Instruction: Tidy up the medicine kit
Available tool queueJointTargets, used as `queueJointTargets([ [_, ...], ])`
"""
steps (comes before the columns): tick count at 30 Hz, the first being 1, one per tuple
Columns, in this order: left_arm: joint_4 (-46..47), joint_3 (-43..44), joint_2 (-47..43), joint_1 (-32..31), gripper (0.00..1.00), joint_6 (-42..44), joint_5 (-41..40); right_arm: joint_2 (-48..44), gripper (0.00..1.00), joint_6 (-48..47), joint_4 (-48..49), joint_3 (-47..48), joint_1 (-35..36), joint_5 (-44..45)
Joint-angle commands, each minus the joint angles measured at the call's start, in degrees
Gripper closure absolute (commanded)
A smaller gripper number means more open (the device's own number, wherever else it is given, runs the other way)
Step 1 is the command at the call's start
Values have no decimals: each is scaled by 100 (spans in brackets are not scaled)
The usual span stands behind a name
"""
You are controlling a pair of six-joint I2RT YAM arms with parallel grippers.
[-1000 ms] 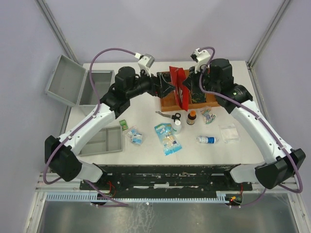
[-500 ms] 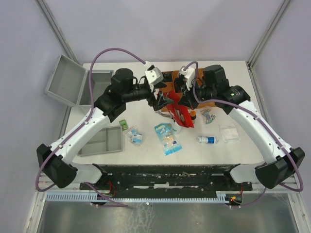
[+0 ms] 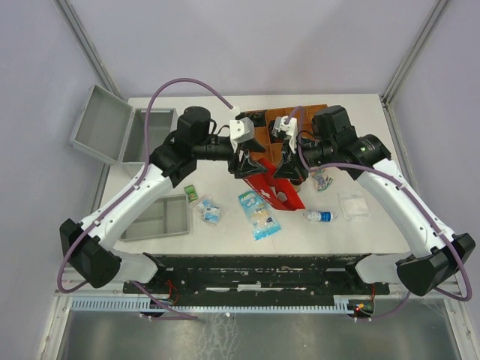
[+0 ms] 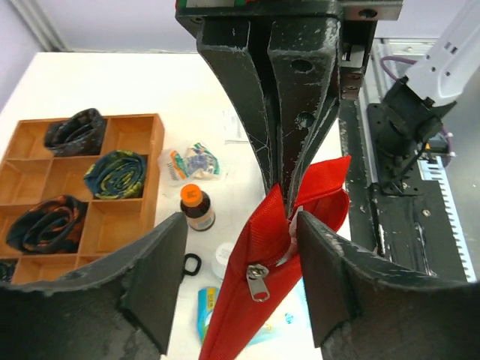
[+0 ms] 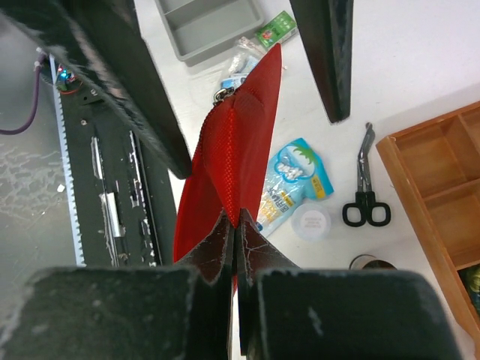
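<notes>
The medicine kit (image 3: 105, 127), a grey metal case, stands with its lid open at the table's back left corner. A red zip pouch (image 3: 277, 191) hangs above the middle of the table. My right gripper (image 5: 236, 221) is shut on the pouch's top edge. My left gripper (image 4: 238, 259) faces it with its jaws apart on either side of the pouch (image 4: 259, 300). The zipper pull (image 4: 259, 279) hangs between them, and one pad (image 4: 319, 277) is close against the pouch's side. In the top view the left gripper (image 3: 249, 166) and the right gripper (image 3: 285, 169) almost meet.
A wooden compartment tray (image 4: 142, 127) with rolled bandages lies behind the grippers. Below the pouch lie a brown bottle (image 4: 196, 208), scissors (image 5: 365, 196), a white jar (image 5: 311, 222) and a blue packet (image 3: 259, 214). A grey tray (image 3: 157, 217) sits front left, a small bottle (image 3: 321, 216) front right.
Both arms have swung from the wooden tray toward the near side, carrying the red pouch lower over the table. The left jaws have narrowed around the pouch.
</notes>
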Motion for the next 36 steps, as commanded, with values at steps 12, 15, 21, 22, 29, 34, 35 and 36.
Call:
queueJointTargets([
  [12, 772, -109, 236, 4, 96, -577, 1040, -168, 96, 146, 257, -52, 58, 193],
  [15, 1015, -289, 103, 21, 97, -612, 1100, -262, 86, 208, 339, -160, 51, 501],
  [21, 1422, -516, -100, 110, 97, -838, 1371, -568, 67, 100, 447, -527, 49, 894],
  [22, 1461, -519, -95, 127, 97, -907, 1428, -612, 66, 52, 424, -567, 45, 928],
  [29, 1708, -580, -24, 193, 97, -1201, 1452, -862, 68, 46, 515, -790, 23, 813],
  [34, 1798, -581, 102, 188, 97, -1339, 1455, -769, 75, 145, 493, -651, 25, 559],
  [35, 1822, -588, 115, 192, 97, -1362, 1443, -758, 79, 159, 520, -656, 24, 545],
  [36, 1837, -597, 124, 193, 97, -1383, 1424, -757, 83, 212, 558, -680, 23, 547],
])
